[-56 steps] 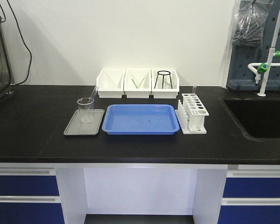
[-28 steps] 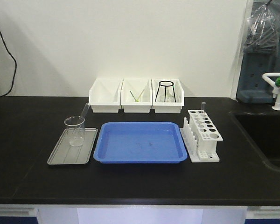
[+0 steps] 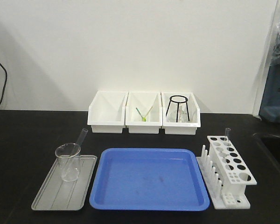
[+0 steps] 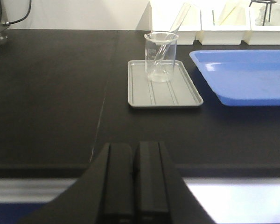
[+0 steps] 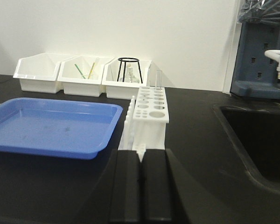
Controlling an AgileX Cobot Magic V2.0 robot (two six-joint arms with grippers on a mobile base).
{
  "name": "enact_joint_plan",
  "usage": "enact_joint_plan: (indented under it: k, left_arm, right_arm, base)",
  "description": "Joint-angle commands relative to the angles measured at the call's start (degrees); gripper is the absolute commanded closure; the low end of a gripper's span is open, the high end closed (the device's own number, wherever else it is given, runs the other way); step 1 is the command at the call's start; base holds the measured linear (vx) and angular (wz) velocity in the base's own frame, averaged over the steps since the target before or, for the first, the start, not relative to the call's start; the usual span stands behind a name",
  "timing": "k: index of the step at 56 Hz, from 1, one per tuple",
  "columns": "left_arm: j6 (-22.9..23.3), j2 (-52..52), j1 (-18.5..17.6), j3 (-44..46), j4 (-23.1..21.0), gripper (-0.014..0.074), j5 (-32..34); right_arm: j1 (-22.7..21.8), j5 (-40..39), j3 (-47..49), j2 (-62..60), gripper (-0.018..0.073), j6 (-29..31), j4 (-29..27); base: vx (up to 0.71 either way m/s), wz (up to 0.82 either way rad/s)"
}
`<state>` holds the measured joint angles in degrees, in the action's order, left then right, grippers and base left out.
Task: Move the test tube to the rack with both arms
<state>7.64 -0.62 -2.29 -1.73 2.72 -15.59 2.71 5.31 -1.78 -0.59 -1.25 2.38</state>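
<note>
One test tube [image 3: 82,136] leaned in the beaker [image 3: 70,165], lower left of the front view, the rack [image 3: 231,161] lower right. Bottom centre of the left wrist view, the left gripper [image 4: 133,154] had its jaws together. The right wrist view showed the right gripper [image 5: 141,158] likewise.

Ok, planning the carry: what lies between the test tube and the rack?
The blue tray lies between test tube and rack, per the front view.

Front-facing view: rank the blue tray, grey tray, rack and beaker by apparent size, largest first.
1. blue tray
2. grey tray and rack: too alike in extent to separate
3. beaker, smallest
</note>
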Motion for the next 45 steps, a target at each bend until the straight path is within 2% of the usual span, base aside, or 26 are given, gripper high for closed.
enact_joint_plan:
  k: [1,25,45]
  left_arm:
    - [0.1,-0.8,0.1,1.5,0.1,0.0603,4.7]
    - [0.1,-0.8,0.1,1.5,0.1,0.0603,4.7]
    - [0.1,-0.8,0.1,1.5,0.1,0.0603,4.7]
  right_arm:
    - [0.1,-4.6,-0.9,-0.5,0.0571,0.2,0.3]
    - [0.1,-4.6,-0.9,-0.5,0.0571,0.2,0.3]
    - [0.1,-4.6,-0.9,-0.5,0.0571,0.2,0.3]
  base:
    - [0.38,-0.01]
    - [0.33,-0.03]
    - [0.21,-0.03]
